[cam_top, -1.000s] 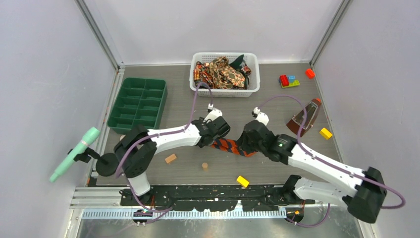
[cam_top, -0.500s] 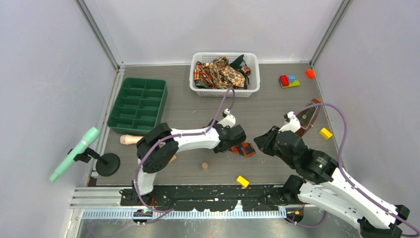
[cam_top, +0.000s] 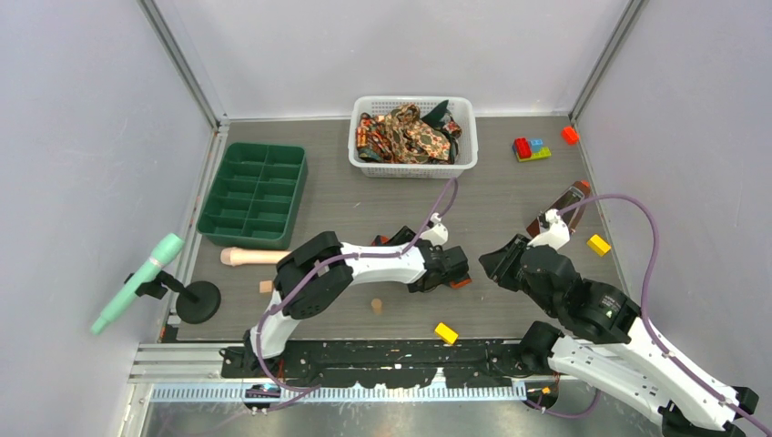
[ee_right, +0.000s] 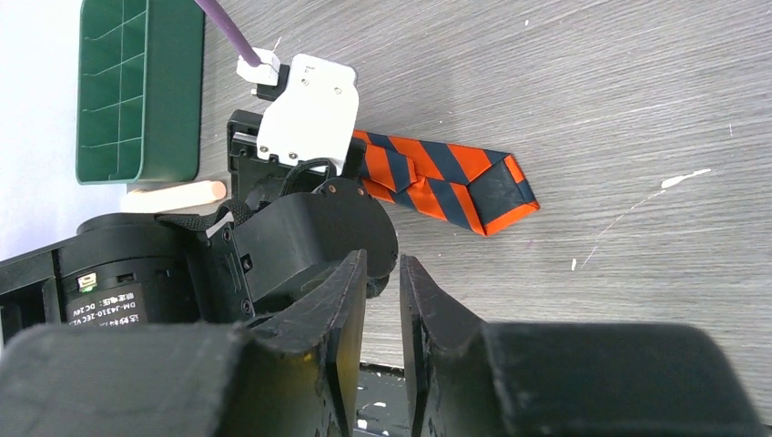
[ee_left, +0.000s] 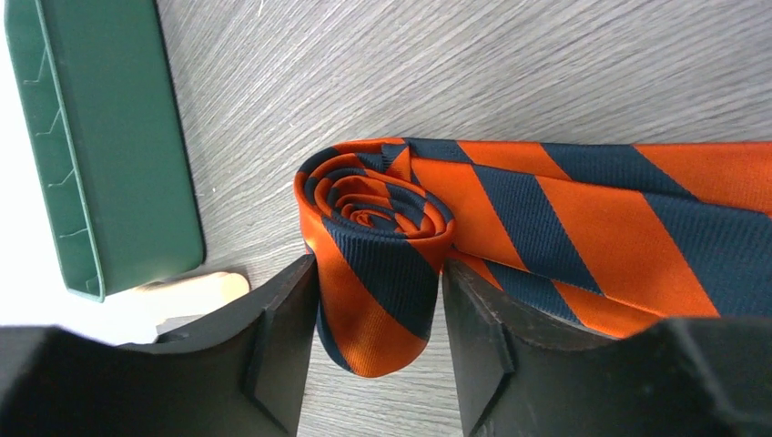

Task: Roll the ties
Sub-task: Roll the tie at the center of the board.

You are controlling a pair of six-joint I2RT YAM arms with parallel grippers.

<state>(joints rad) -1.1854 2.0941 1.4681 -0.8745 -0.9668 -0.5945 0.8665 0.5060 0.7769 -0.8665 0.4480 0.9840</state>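
**A:** Where is the orange striped tie (ee_left: 583, 228)?

**B:** On the grey table (cam_top: 510, 196), just right of centre in the overhead view. One end is wound into a tight spiral at the middle of the left wrist view. The rest runs flat toward that frame's right edge.

**A:** And the left gripper (ee_left: 378, 273)?

**B:** Its jaws stand moderately apart, one on each side of the roll. Both fingers (ee_left: 273, 346) lie against the roll's sides, so it holds the tie by its rolled end.

**A:** The right gripper (ee_right: 382, 273)?

**B:** In the overhead view it sits near the tie, to the tie's right, and does not touch it. The jaws leave only a narrow slit with nothing between them. In its own camera the tie's pointed end lies flat near the middle of the frame, beyond the left arm's black and white housing.

**A:** Any other ties?

**B:** Paisley ties (cam_top: 410, 132) are heaped in the white basket (cam_top: 414, 168) at the top centre of the overhead view. A dark piece sticks up at the basket's far right corner. It may be a green tie, but it is too small to tell.

**A:** Anything else close by?

**B:** A green tray (cam_top: 255, 187) lies at the left of the overhead view, well apart from the roll.
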